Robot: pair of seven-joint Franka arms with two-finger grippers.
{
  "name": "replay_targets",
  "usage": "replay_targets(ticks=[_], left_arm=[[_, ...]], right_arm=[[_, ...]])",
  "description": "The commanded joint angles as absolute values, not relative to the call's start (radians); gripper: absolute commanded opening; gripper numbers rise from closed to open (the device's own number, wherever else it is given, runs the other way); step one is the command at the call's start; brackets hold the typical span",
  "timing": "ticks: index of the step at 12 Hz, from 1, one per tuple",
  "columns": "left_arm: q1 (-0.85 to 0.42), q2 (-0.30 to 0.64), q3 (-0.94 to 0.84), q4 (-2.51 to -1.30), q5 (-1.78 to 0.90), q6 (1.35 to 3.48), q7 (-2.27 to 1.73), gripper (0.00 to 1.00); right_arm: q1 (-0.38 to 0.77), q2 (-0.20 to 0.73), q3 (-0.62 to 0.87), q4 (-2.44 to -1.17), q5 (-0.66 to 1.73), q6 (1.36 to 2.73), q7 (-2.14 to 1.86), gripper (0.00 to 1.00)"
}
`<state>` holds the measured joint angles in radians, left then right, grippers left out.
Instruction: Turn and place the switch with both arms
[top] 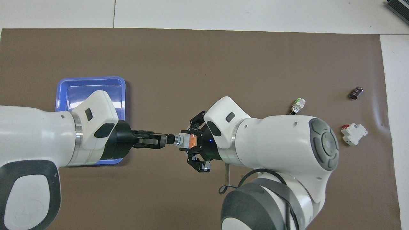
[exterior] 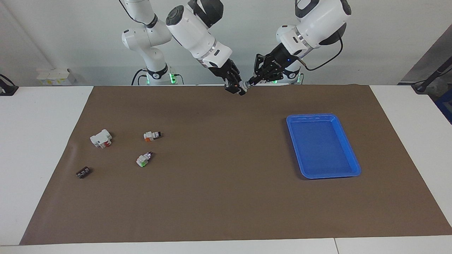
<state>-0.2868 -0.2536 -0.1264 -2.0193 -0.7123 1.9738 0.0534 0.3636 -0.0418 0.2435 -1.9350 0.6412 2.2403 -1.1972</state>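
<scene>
The switch (exterior: 243, 86) (top: 181, 140), white with an orange block, is held in the air between both grippers, over the middle of the brown mat, mid-table. My right gripper (exterior: 236, 87) (top: 189, 141) is shut on its orange-block body. My left gripper (exterior: 249, 84) (top: 166, 140) is shut on its black, silver-ringed knob end. The two grippers face each other tip to tip. In the overhead view the left arm covers part of the blue tray (top: 89, 77).
The blue tray (exterior: 323, 115) lies toward the left arm's end. Toward the right arm's end lie another orange-block switch (exterior: 152, 135), a green-block switch (exterior: 143, 159) (top: 298, 105), a white block with red marks (exterior: 101, 138) (top: 354, 133) and a small black part (exterior: 83, 172) (top: 356, 93).
</scene>
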Motion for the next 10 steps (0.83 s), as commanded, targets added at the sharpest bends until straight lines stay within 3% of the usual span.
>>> replay_targets(ticks=[1, 6, 10], left_arm=[[-0.288, -0.258, -0.104, -2.017, -0.661, 1.933, 0.294, 0.00], [-0.290, -0.255, -0.106, -1.985, -0.555, 1.899, 0.768, 0.00], [-0.298, -0.255, -0.106, -1.982, -0.468, 1.896, 0.874, 0.00]], right_arm=[[0.356, -0.043, 0.249, -1.925, 0.650, 2.241, -1.198, 0.00], [0.356, -0.043, 0.249, -1.925, 0.649, 2.240, -1.198, 0.00], [0.356, -0.043, 0.249, -1.925, 0.649, 2.240, -1.198, 0.00]])
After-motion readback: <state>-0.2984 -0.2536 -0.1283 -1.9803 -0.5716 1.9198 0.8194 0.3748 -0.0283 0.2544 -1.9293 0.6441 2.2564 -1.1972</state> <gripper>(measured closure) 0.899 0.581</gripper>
